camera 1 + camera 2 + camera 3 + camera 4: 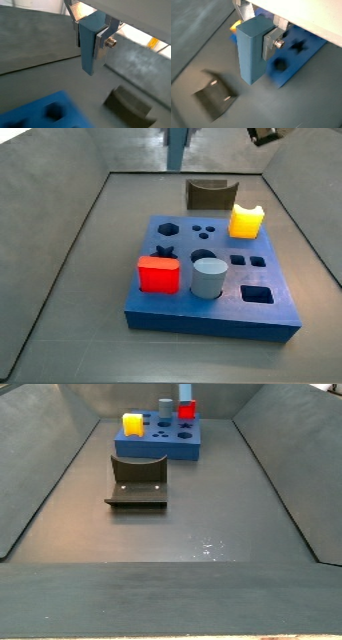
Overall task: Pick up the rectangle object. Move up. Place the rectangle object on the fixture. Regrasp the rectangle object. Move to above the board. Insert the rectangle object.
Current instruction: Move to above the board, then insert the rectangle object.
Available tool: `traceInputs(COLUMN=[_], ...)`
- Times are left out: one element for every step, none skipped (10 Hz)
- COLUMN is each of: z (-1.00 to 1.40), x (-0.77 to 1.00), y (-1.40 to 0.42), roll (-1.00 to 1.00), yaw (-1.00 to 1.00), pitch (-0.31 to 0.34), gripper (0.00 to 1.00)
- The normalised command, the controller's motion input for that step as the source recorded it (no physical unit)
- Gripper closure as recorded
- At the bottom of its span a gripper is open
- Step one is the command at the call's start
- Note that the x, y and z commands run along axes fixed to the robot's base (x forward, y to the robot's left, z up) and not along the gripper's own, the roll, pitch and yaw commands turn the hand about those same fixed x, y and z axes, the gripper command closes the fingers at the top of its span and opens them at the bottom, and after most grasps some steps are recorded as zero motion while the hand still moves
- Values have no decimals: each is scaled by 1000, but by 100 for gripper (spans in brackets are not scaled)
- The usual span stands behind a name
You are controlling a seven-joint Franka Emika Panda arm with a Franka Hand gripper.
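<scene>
Grey walls slope down to a dark floor. Above it the gripper [95,36] clamps the rectangle object [251,50], one slim grey-blue block hanging upright between the silver fingers [274,41], clear of everything. Below sit one fixture [138,480] and one board [214,278], apart, with open floor around. Three pieces stand on the board: a yellow piece [246,220], a red piece [159,274], and a pale cylinder [209,278].

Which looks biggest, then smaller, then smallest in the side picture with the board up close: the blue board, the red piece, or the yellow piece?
1. The board, by far.
2. The red piece.
3. The yellow piece, only slightly smaller, and it stands farther from the camera, so that's unsure.

The gripper is above, mostly out of this view.
</scene>
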Motion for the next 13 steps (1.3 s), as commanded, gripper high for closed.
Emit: traceInputs(z=[-84,-51,-13,4,8,14,14,6,8,8,10,9,-49], x=[-268,-182,-115,-92,-91,-78,-68,-51,-44,-43,-45,-48,0], y=[-755,-464,-209,-101,-29,2,14,25,29,31,30,29,-17], roll=[-1000,-1000,-1000,-1000,-1000,-1000,-1000,-1000,-1000,-779,-647,-379,0], yaw=[-83,-75,-72,-65,-52,-48,-47,-31,-28,-15,-7,-9,0], pitch=[6,8,10,4,-9,-16,-22,-21,-30,-33,-36,-43,0], gripper=[100,100,100,100,100,100,100,100,100,100,100,100,100])
